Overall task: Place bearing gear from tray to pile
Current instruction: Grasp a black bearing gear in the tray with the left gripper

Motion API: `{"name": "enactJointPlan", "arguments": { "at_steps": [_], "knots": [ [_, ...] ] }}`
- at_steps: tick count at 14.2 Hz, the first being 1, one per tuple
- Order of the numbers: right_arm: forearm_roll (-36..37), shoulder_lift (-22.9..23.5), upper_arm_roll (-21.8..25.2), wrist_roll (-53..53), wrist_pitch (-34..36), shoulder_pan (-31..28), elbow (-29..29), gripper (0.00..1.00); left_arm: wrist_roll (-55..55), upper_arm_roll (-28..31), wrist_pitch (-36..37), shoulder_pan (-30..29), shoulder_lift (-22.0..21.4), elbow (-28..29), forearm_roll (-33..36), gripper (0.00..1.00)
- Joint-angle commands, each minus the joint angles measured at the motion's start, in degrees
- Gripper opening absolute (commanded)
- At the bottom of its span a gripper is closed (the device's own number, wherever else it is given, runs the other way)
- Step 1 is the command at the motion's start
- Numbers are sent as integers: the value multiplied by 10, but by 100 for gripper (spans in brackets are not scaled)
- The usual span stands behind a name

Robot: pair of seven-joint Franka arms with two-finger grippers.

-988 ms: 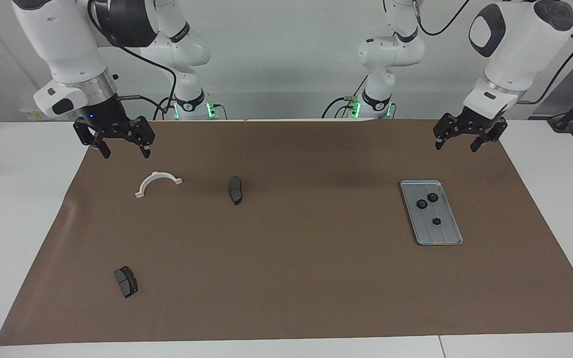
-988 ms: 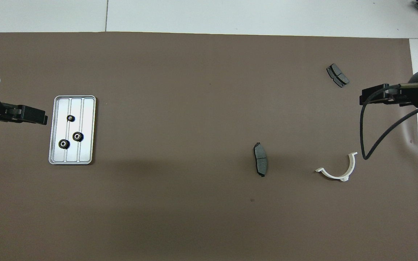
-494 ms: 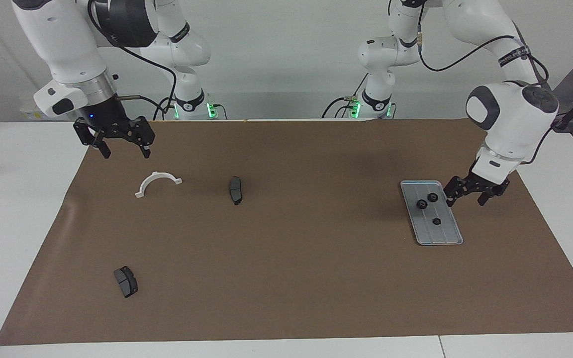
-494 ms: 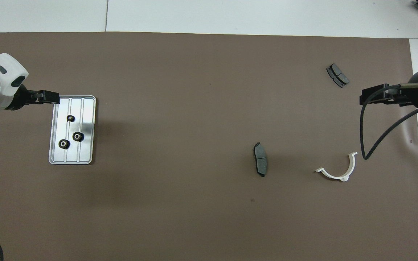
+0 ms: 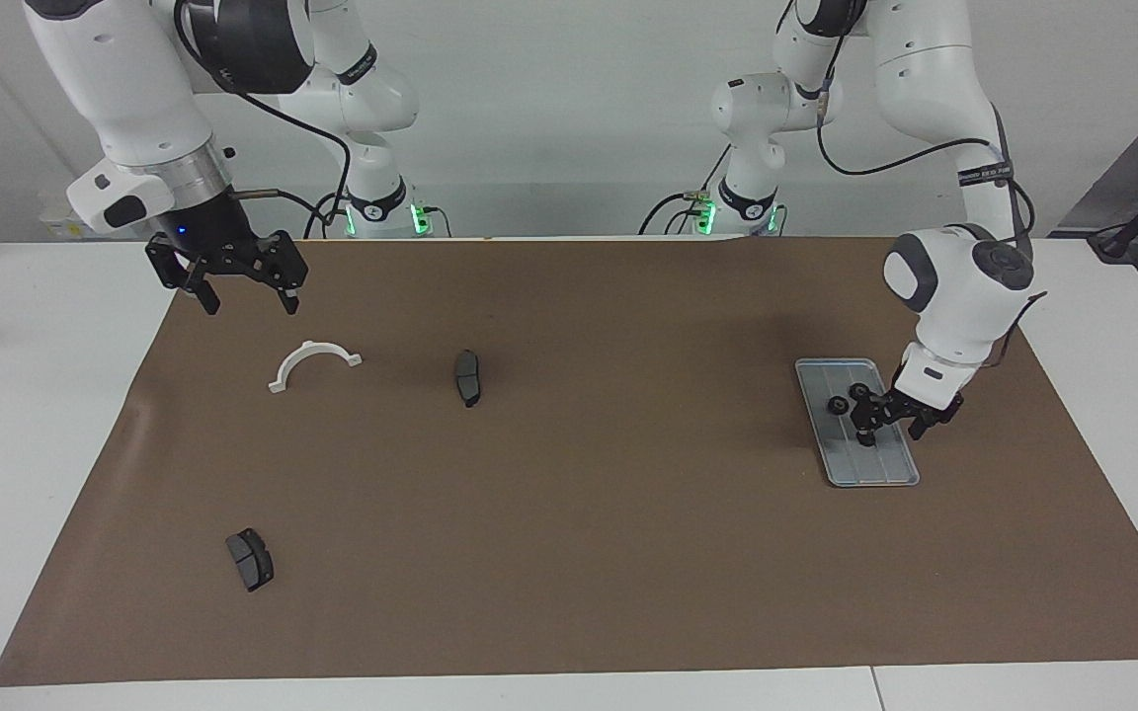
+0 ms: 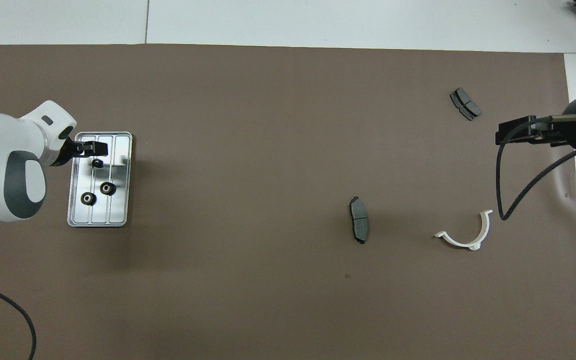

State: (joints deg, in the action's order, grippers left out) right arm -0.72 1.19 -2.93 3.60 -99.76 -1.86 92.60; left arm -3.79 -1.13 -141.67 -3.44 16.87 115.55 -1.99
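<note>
Three small black round gears (image 6: 107,188) sit in your ridged silver-grey metal tray (image 5: 883,471) at right of the facing view; the left gripper (image 5: 887,423) hangs over it, fingers apart. The right gripper (image 5: 244,294) waits upper left, also parted.

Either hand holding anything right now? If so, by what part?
Nothing held. Left hand is down at the tray by a gear; right hand waits, open.

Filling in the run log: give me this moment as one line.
phase: reaching for gear | left tool: open, low over tray, at farthest gear | right tool: open, waiting above white bracket | gears in tray: three
</note>
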Motion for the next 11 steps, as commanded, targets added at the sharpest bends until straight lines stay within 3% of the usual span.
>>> {"name": "enactJointPlan", "arguments": {
  "at_steps": [1, 5, 9, 11],
  "knots": [
    [-13, -9, 0, 1, -4, -2, 11, 100, 11, 1, -30, 5, 7, 13, 1, 67],
    [-13, -9, 0, 1, -4, -2, 11, 100, 11, 1, -37, 5, 15, 13, 1, 51],
    [-13, -9, 0, 1, -3, -2, 11, 100, 11, 1, -34, 5, 14, 16, 1, 45],
    [-13, -9, 0, 1, -4, -2, 11, 100, 11, 1, -34, 5, 14, 16, 1, 31]
  ]
}}
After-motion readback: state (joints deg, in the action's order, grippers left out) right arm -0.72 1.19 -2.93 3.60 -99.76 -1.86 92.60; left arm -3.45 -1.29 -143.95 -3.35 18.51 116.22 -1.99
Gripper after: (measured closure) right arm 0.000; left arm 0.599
